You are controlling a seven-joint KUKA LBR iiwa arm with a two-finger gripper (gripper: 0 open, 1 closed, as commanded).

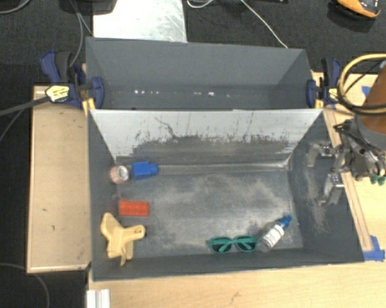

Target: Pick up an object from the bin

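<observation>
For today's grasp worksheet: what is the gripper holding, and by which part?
Nothing visible: the gripper hangs over the bin's right wall, apart from the nearest thing, a blue-capped bottle.

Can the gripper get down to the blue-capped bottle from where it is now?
Probably yes. The gripper hangs over the bin at its right wall, and the bottle lies on the floor nearby with nothing between. The green glasses lie close beside it and might get nudged.

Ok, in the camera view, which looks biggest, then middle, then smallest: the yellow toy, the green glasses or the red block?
1. yellow toy, the biggest
2. green glasses, about as long but thinner
3. red block, clearly the smallest
</observation>
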